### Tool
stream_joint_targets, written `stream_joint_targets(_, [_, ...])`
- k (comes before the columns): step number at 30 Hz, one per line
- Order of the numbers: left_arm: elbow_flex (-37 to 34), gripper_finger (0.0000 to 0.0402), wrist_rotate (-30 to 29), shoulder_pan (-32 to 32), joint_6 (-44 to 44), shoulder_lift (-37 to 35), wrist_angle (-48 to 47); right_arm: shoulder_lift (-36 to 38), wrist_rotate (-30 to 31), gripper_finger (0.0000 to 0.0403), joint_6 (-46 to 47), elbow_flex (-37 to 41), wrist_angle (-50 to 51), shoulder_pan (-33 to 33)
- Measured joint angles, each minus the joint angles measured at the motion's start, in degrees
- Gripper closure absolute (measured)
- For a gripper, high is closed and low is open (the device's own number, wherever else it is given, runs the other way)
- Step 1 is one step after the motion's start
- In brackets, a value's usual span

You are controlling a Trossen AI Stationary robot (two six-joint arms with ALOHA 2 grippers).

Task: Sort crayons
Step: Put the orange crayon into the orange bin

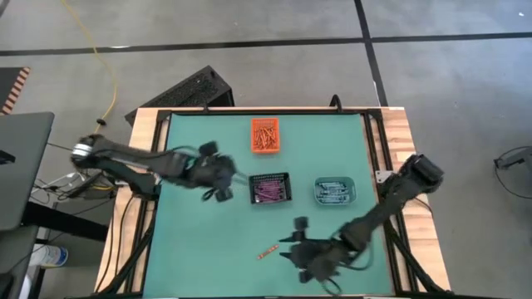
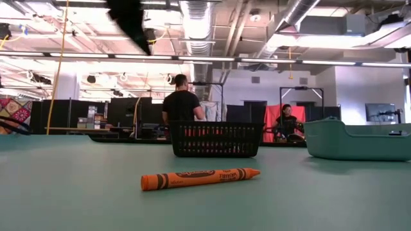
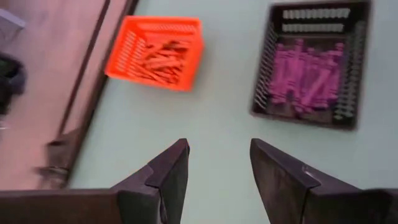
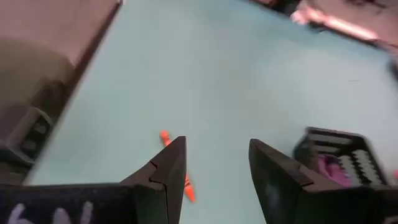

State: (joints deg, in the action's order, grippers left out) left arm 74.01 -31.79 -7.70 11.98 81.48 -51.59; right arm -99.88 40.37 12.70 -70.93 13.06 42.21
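Observation:
One orange crayon [image 1: 266, 252] [image 2: 199, 178] lies flat on the green table near its front edge. My right gripper [image 1: 288, 247] [image 4: 217, 168] hovers open just to the crayon's right, with the crayon [image 4: 164, 138] partly behind one finger and untouched. My left gripper [image 1: 236, 178] [image 3: 217, 168] is open and empty above the table, left of the black mesh bin [image 1: 270, 188] [image 3: 314, 62] that holds purple crayons. The orange bin [image 1: 266, 135] [image 3: 155, 53] holds orange crayons. The teal bin [image 1: 334, 191] holds blue-teal ones.
The three bins stand in the table's middle and far part. A wooden frame [image 1: 141, 133] borders the table. In the low view, people stand in the room beyond the black bin [image 2: 216, 139] and the teal bin [image 2: 356, 138]. A dark arm part [image 2: 131, 22] shows at the top.

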Motion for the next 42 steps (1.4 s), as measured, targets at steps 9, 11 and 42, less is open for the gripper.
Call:
stream_joint_targets(9, [-44.4,0.0239,3.9,-18.4,5.8,-19.8,50.2,-11.7,-27.0,0.0227,-10.9,0.1,-16.0,-8.3])
stream_joint_targets(11, [-51.6,0.0239,4.8,-22.0,5.9,-20.6,63.3,-12.9,-27.3,0.0227,-9.5,0.1,-16.7,-9.4])
stream_joint_targets(42, [-61.3,0.0239,-2.1,-31.2,-5.3,-1.5,109.1,-13.8,-30.0,0.0227,-3.7,11.2,-27.7,-13.6])
